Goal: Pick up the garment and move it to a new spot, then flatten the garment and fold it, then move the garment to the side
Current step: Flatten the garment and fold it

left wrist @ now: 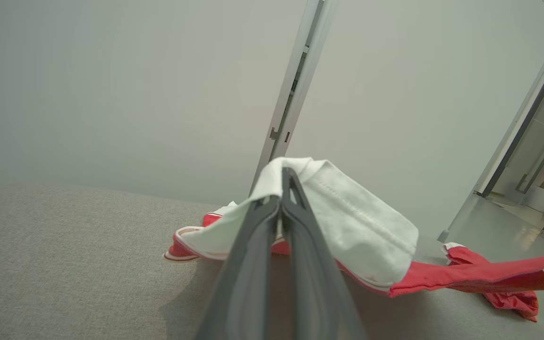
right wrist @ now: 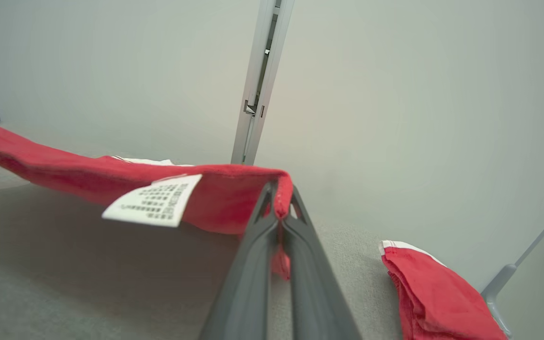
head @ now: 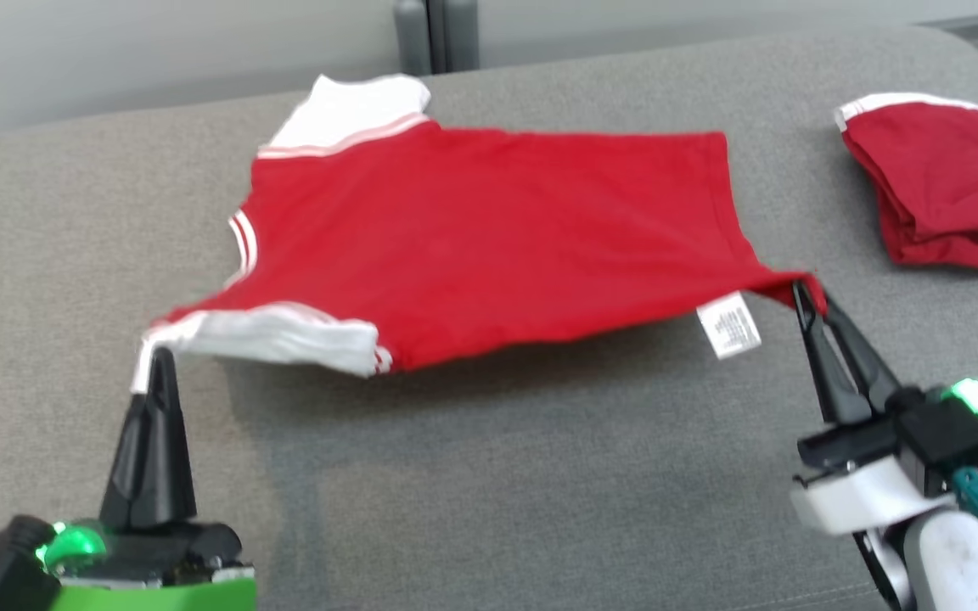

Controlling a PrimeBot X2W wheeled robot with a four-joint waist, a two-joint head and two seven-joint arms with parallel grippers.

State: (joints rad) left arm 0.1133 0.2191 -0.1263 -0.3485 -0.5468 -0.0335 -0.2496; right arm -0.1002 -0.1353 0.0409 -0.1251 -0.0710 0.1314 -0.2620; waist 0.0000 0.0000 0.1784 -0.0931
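1. Two pincers have the garment between them. The left pincer [head: 160,361] is clamped shut on the white sleeve [head: 277,335]. The right pincer [head: 805,293] is clamped shut on the red hem corner [head: 782,282], just beside the care label [head: 728,327].
2. From where I stand, the garment [head: 489,221], a red T-shirt with white sleeves, lies across the middle of the grey fabric-covered worktop [head: 489,475]. Its near edge is lifted and pulled taut between the two grips, with a shadow under it. Its far edge and the other sleeve look to rest on the cloth surface.
3. A second red garment [head: 947,187], already folded, sits well apart at the far right of the worktop.
4. My reading is that the flattening step is in hand: the shirt is spread wide but not yet laid down, and no fold shows.
5. The next move, I'd guess, calls for both arms to lower together while keeping the stretch, so the near edge settles without wrinkles. Only then should they let go. Uneven lowering, or slack on one side, would likely bunch the sleeve or drag the shirt askew.
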